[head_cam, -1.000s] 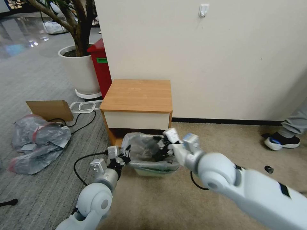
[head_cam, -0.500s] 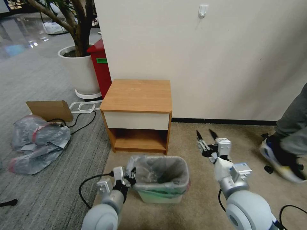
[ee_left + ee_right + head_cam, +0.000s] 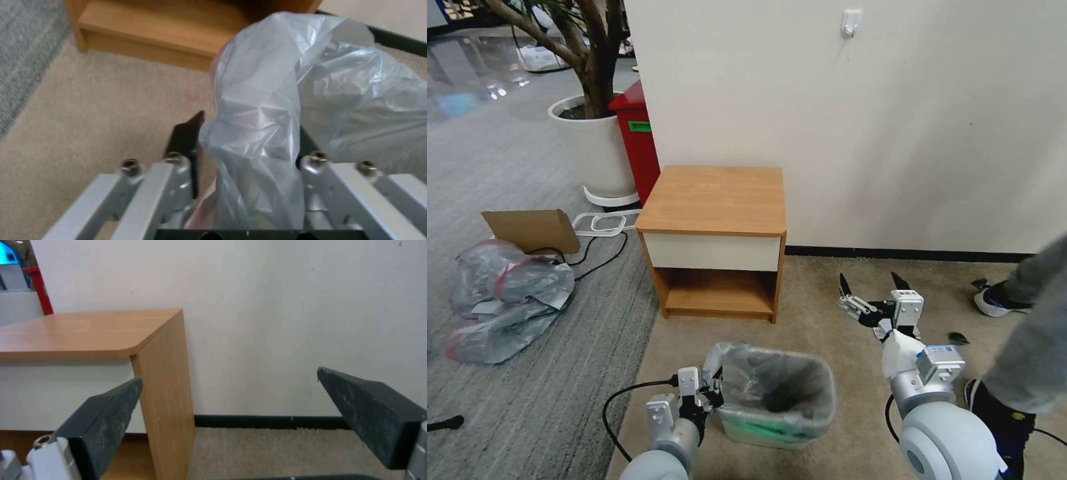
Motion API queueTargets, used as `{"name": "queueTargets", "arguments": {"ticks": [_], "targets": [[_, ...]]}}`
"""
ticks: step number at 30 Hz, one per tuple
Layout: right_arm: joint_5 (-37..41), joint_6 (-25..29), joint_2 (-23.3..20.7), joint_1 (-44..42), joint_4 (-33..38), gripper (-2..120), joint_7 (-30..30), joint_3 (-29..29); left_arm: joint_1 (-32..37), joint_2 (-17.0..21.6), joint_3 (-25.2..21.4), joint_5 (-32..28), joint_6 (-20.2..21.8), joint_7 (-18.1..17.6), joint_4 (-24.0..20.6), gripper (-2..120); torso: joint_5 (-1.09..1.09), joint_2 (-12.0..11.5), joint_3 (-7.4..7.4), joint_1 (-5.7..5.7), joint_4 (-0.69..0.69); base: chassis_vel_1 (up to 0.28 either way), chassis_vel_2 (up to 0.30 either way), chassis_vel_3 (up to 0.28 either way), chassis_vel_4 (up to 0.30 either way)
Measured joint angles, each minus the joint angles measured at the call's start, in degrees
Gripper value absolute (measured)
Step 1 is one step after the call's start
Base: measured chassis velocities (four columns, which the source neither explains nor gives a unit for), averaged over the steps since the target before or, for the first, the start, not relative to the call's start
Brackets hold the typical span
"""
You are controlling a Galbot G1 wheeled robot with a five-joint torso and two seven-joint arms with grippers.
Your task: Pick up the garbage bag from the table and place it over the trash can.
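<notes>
Cream wall (image 3: 854, 120), plain, with a black baseboard (image 3: 894, 254) along its foot and a small white hook (image 3: 851, 21) high up. Floor in two parts: beige carpet (image 3: 814, 293) before the wall, grey ribbed carpet (image 3: 514, 400) to the left; farther back, glossy floor (image 3: 467, 80) with bright reflections. Large white round plant pot (image 3: 594, 150) holding a dark tree trunk (image 3: 590, 60). Tall red bin (image 3: 637, 140) with a green label, standing at the wall's corner, just beside the pot. Brown cardboard sheet (image 3: 532, 229) propped on the grey carpet. Heap of grey plastic bags (image 3: 504, 300) near it. Black cable (image 3: 597, 257) trailing across the floor.
</notes>
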Motion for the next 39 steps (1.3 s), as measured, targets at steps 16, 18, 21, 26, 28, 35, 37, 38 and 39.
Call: {"name": "queueTargets", "arguments": {"ticks": [16,18,21,26,28,35,37,38,39], "targets": [[-0.13,0.6,3.55,-3.03,0.19,100,0.79,0.54,3.24,1.47,-4.81,3.73,-1.05,3.45,-6.76,95,0.0,0.0,0.0,0.0,0.0,0.0,0.0,0.0,0.0],[-0.16,0.92,4.24,-3.76,0.17,100,0.81,0.99,3.61,1.49,-6.69,3.64,-0.87,4.47,-7.85,99,0.0,0.0,0.0,0.0,-0.01,0.0,0.0,0.0,0.0],[-0.16,1.18,4.74,-4.67,0.17,100,0.82,1.47,4.26,1.59,-9.08,3.07,-0.08,6.02,-9.25,100,0.0,-0.01,0.0,0.0,-0.01,0.0,0.0,0.0,0.0],[-0.1,1.73,5.19,-5.71,0.23,100,0.8,2.31,6.58,2.15,-15.01,2.26,0.36,9.25,-11.74,100,0.0,-0.01,0.0,0.0,0.0,0.0,0.0,0.0,0.0],[-0.06,3.13,5.61,-6.58,0.23,100,0.44,3.09,7.81,2.06,-18.4,4.81,-1.83,11.61,-12.25,100,0.0,-0.01,0.0,0.0,0.0,0.0,0.0,0.0,0.0],[-1.03,11.01,7.85,-12.05,-1.04,100,-4.86,7.8,13.66,1.41,-28.24,15.96,-14.18,16.49,-12.14,100,0.0,-0.01,0.0,0.0,-0.01,0.0,0.0,0.0,0.0],[-1.03,12.71,8.32,-13.54,-1.36,100,-5.57,8.74,15.85,1.09,-31.47,16.91,-16.08,17.99,-12.01,100,0.0,-0.01,0.0,0.0,0.0,0.0,0.0,0.0,0.0],[-0.63,14.33,8.7,-14.85,-1.63,100,-6.32,9.77,17.78,0.77,-34.44,17.82,-17.9,19.53,-11.59,100,0.01,-0.01,0.0,0.0,0.0,0.0,0.0,0.0,0.0],[-0.17,15.69,9.14,-15.86,-1.86,100,-7.3,10.9,19.31,0.5,-36.94,18.49,-19.39,20.71,-11.1,100,-0.01,-0.01,0.0,0.0,0.01,0.0,0.0,0.0,0.0]]}}
